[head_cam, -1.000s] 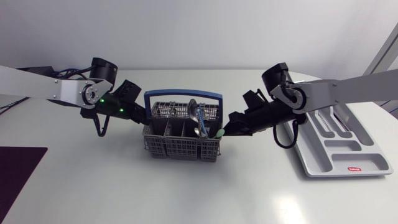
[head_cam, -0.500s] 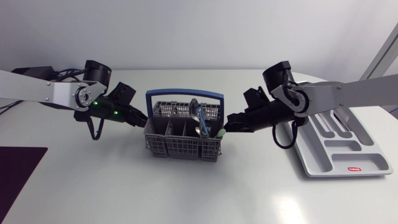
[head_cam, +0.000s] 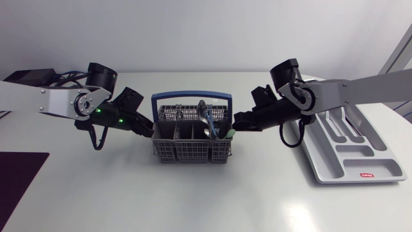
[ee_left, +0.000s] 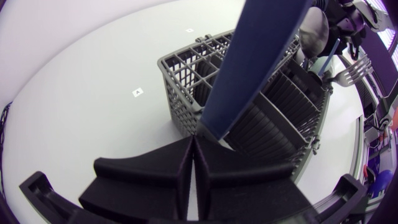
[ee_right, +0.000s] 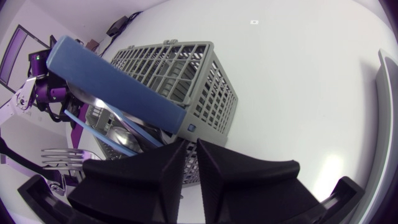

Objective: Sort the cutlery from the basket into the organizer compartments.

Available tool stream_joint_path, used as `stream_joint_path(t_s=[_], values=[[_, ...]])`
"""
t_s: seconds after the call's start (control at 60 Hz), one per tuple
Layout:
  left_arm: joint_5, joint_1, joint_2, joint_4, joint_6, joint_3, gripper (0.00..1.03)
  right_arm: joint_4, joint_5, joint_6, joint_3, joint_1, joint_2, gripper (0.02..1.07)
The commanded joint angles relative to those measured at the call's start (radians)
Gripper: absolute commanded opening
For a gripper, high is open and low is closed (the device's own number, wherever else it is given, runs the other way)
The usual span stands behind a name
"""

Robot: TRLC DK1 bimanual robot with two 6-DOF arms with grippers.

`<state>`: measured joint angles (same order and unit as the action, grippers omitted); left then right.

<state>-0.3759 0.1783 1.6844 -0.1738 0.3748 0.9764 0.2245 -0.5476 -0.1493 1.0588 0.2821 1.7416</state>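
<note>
The grey wire cutlery basket [head_cam: 190, 147] with a blue handle [head_cam: 190, 98] stands mid-table. A spoon [head_cam: 202, 115], a blue-handled fork and a green-handled piece [head_cam: 226, 136] stand in it. My left gripper [head_cam: 150, 131] is shut and empty, its tips against the basket's left end at the foot of the handle [ee_left: 249, 68]. My right gripper [head_cam: 234, 127] is at the basket's right end, its fingers [ee_right: 171, 165] almost together with nothing visible between them. The basket [ee_right: 186, 81] lies just ahead of it, with a fork [ee_right: 62, 155] beside it. The grey organizer [head_cam: 376, 171] lies at the right.
A dark mat [head_cam: 19, 174] lies at the table's left front edge. Open tabletop lies in front of the basket and between it and the organizer. A small label [ee_left: 137, 92] is stuck on the table beside the basket.
My left arm has swung in, and its gripper has stayed against the basket's left end. My right gripper has moved a little at the right end. The basket has shifted slightly to the right.
</note>
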Motion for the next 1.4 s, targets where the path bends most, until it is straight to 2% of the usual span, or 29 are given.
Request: stream_joint_path(t_s=[0.0,0.233,0.467,0.6,0.717,0.767,0.917,1.15,1.383], values=[[-0.021,0.029,-0.014,-0.004,0.016,-0.03,0.04,-0.013,-0.002,-0.009,0.029,-0.001,0.019,0.21],[-0.021,0.032,-0.014,-0.004,0.015,-0.03,0.04,-0.03,0.023,-0.001,-0.02,-0.015,-0.004,0.21],[-0.021,-0.062,-0.129,-0.047,0.053,-0.065,0.04,-0.037,0.155,0.05,-0.118,-0.041,-0.192,0.23],[-0.023,-0.08,-0.229,-0.082,0.073,-0.105,0.08,-0.007,0.172,0.093,-0.163,-0.055,-0.303,0.24],[-0.024,-0.072,-0.315,-0.113,0.075,-0.131,0.15,0.041,0.173,0.14,-0.186,-0.061,-0.386,0.45],[-0.024,-0.054,-0.361,-0.127,0.073,-0.142,0.18,0.062,0.173,0.157,-0.197,-0.063,-0.416,0.54],[-0.024,0.035,-0.465,-0.17,0.07,-0.14,0.23,0.104,0.172,0.192,-0.235,-0.054,-0.51,0.63],[-0.021,0.164,-0.512,-0.219,0.052,-0.099,0.25,0.162,0.192,0.191,-0.249,-0.003,-0.594,0.63],[-0.02,0.267,-0.499,-0.208,0.049,-0.09,0.25,0.22,0.31,0.151,-0.195,0.154,-0.599,0.63]])
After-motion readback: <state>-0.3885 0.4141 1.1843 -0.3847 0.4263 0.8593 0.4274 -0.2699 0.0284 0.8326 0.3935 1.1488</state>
